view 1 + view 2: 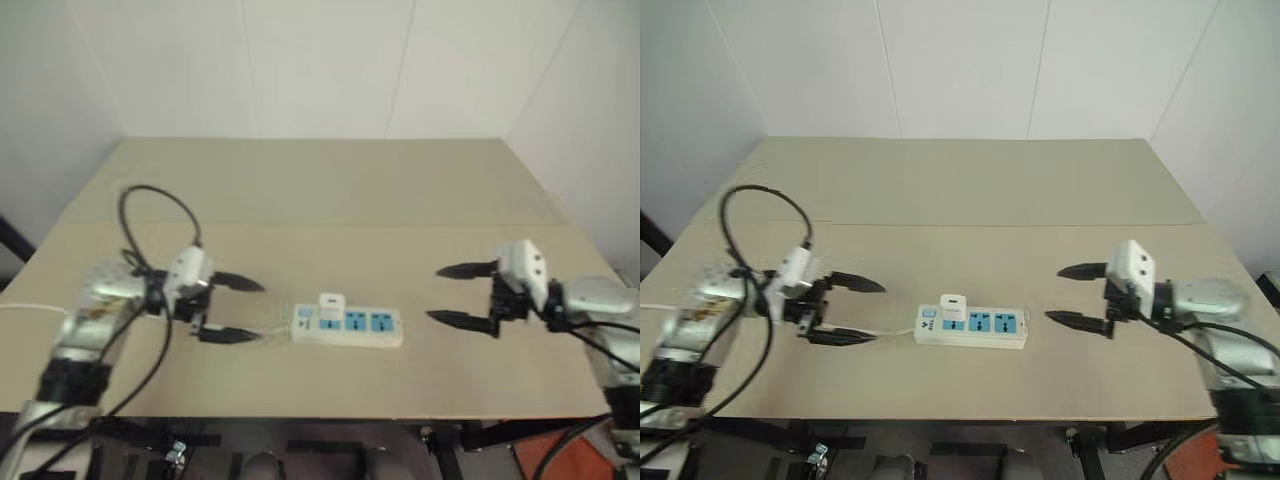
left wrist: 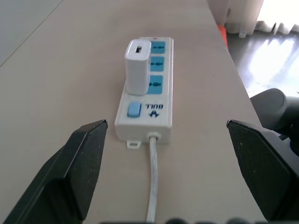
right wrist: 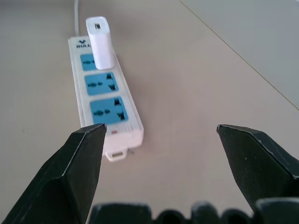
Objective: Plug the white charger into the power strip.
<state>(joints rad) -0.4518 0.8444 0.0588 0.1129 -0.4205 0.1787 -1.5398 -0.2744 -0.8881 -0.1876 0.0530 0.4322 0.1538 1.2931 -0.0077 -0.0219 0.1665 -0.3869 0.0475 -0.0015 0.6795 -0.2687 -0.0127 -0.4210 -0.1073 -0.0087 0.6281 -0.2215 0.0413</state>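
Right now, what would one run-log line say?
white charger: plugged in power strip, socket nearest switch | left gripper: open, clear | right gripper: open, clear

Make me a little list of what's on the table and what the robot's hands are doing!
table: tan tabletop
power strip: lies flat mid-table, three blue sockets, cord toward the left tool
white charger: stands upright, plugged into the socket nearest the switch
left tool: open, apart from the strip
right tool: open, apart from the strip
task: looks done
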